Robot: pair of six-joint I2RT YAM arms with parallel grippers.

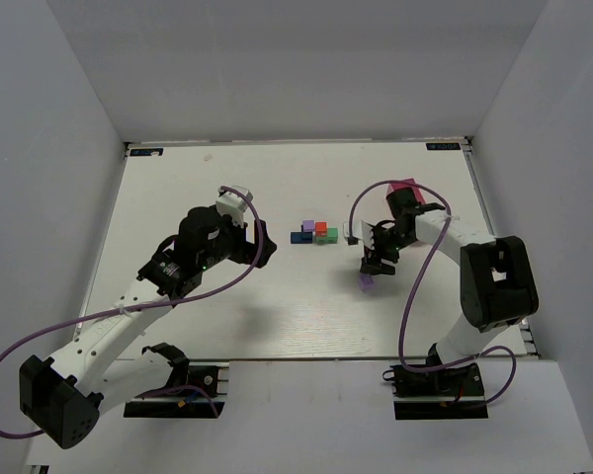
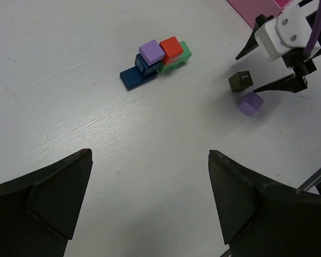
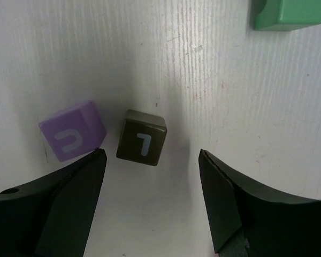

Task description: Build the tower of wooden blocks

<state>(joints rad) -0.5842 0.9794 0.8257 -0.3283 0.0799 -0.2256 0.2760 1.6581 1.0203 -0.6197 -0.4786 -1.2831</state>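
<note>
Several small blocks sit clustered mid-table: a dark blue one [image 2: 132, 78] at the left, a purple one [image 2: 151, 51] and a red one [image 2: 171, 46] on top, and a green one [image 2: 176, 60] at the right. To their right, a dark block [image 3: 142, 137] marked with a pale letter lies on the table. It is just past the tips of my right gripper [image 3: 153, 154], which is open and holds nothing. A lilac block [image 3: 72, 131] rests by that gripper's left fingertip. My left gripper [image 2: 150, 155] hovers open and empty over bare table, short of the cluster.
A pink tray [image 1: 405, 185] stands behind the right arm, near the back right. White walls enclose the table [image 1: 242, 178] on three sides. The green block's corner [image 3: 289, 13] shows at the top right of the right wrist view.
</note>
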